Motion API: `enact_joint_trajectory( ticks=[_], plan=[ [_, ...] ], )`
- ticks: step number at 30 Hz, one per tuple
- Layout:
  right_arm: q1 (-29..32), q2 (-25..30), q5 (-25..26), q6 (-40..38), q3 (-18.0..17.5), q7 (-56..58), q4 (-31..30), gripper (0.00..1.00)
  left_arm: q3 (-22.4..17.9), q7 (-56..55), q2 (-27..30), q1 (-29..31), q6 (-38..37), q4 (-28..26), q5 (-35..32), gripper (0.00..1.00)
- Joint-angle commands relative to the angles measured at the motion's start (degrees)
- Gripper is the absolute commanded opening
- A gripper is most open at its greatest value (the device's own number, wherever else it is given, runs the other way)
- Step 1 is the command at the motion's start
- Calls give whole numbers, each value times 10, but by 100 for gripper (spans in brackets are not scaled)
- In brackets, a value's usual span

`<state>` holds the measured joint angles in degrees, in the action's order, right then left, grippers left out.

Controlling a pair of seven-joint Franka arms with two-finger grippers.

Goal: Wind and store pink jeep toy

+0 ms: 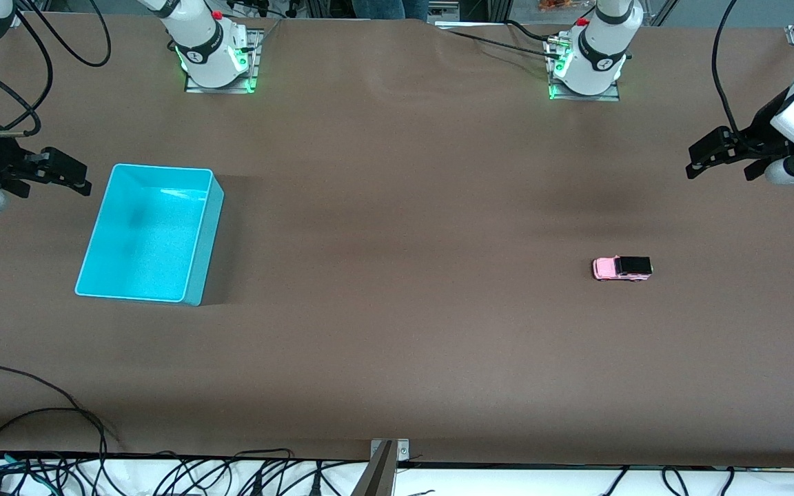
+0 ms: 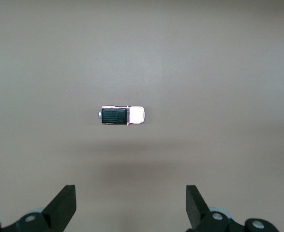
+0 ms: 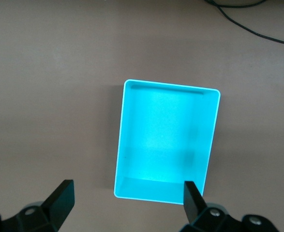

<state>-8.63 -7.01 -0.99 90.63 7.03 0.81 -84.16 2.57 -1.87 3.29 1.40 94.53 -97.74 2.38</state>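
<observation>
The pink jeep toy (image 1: 621, 268), light pink with a black rear roof, stands on the brown table toward the left arm's end. It also shows in the left wrist view (image 2: 122, 115), apart from the fingers. My left gripper (image 1: 721, 169) hangs open and empty in the air at that end of the table; in its wrist view the left gripper (image 2: 131, 203) has its jaws wide apart. The cyan bin (image 1: 149, 234) sits empty toward the right arm's end. My right gripper (image 1: 52, 182) is open and empty in the air beside the bin, which shows in the right wrist view (image 3: 166, 140) past the right gripper (image 3: 127, 200).
The two arm bases (image 1: 214, 55) (image 1: 586, 65) stand along the table edge farthest from the front camera. Black cables (image 1: 38, 427) lie at the nearest edge toward the right arm's end. A metal bracket (image 1: 387, 461) sits at the middle of that edge.
</observation>
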Motion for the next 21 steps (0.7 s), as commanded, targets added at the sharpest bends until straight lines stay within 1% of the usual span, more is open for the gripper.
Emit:
enact_joint_trajectory(
  ticks=[1, 21],
  plan=[
    [-1, -1, 2, -12, -1, 5, 14, 100, 0, 8, 3, 4, -23, 10, -4, 100],
    [0, -2, 1, -12, -1, 6, 14, 100, 2, 6, 0, 2, -30, 18, -12, 100]
  ],
)
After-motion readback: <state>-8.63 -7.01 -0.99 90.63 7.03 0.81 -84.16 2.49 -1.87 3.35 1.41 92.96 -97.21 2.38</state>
